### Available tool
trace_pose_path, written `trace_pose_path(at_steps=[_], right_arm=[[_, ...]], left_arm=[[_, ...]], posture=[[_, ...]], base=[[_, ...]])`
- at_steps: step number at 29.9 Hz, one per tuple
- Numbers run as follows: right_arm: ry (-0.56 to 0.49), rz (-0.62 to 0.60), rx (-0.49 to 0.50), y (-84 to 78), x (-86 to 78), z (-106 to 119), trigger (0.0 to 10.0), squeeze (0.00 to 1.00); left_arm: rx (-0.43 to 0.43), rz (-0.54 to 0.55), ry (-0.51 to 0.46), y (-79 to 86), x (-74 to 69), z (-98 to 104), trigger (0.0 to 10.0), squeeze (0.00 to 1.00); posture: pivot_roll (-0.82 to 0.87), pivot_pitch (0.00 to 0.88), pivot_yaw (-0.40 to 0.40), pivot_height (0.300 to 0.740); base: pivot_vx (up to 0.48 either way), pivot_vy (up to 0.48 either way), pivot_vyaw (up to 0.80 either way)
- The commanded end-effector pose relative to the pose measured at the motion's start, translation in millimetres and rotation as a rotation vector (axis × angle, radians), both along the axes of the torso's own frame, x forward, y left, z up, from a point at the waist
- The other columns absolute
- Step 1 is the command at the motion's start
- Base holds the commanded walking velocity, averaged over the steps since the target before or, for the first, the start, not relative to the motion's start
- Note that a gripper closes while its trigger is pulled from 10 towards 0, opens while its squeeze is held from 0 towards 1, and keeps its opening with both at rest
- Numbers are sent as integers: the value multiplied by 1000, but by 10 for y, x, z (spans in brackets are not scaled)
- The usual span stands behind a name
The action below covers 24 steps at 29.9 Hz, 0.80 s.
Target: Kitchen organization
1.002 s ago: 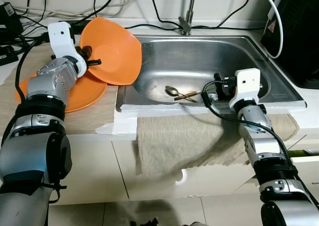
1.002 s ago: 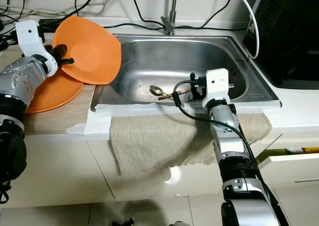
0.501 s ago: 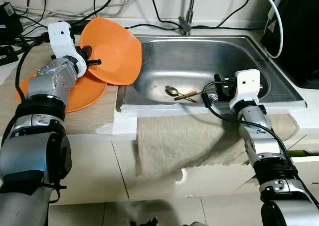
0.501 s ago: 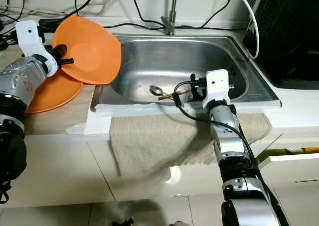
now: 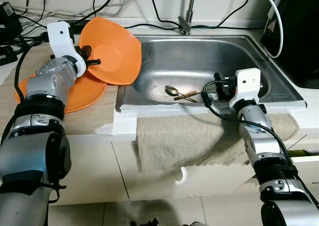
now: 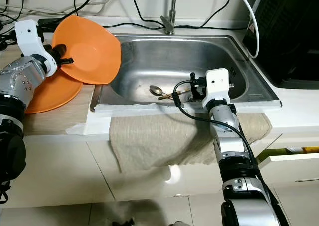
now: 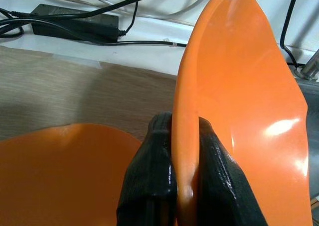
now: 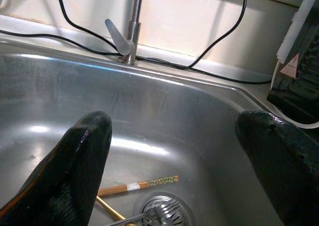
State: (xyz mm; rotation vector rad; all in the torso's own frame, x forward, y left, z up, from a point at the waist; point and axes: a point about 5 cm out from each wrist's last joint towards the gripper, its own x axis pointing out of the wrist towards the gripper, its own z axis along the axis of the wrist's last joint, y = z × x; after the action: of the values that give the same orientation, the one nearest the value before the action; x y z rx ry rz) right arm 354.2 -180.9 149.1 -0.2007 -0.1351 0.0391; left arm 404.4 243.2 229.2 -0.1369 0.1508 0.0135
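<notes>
My left gripper (image 5: 91, 60) is shut on the rim of an orange bowl (image 5: 112, 50), held tilted on edge above the counter at the sink's left rim. Both black fingers (image 7: 154, 176) pinch the bowl's rim (image 7: 185, 136). A second orange plate (image 5: 82, 92) lies flat on the counter under it. My right gripper (image 5: 215, 89) stands open over the right part of the steel sink (image 5: 239, 54), with nothing between its fingers (image 8: 79, 166). In the basin lie a spoon (image 5: 172, 90), chopsticks (image 8: 137, 185) and a fork (image 8: 154, 214) near the drain.
A beige cloth (image 5: 189, 139) hangs over the counter's front edge below the sink. The tap (image 5: 187, 14) stands behind the basin. Black cables and a power adapter (image 7: 75, 22) run along the back wall. A black appliance (image 5: 304, 32) stands at the right.
</notes>
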Motion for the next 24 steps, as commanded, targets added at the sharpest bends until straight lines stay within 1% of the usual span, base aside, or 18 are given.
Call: trace_pose_path(at_steps=[1,24], right_arm=[[-27,-2,-1,-4,2,67,10000,0],[-33,1,-1,31,-31,72,10000,0]], left_arm=[[42,9,77,28,-20,-119,0,0],[42,8,77,71,-39,-112,0,0]], posture=[[-55,0,-1,740],[-39,0,5,740]], base=[[0,0,0],[0,0,0]])
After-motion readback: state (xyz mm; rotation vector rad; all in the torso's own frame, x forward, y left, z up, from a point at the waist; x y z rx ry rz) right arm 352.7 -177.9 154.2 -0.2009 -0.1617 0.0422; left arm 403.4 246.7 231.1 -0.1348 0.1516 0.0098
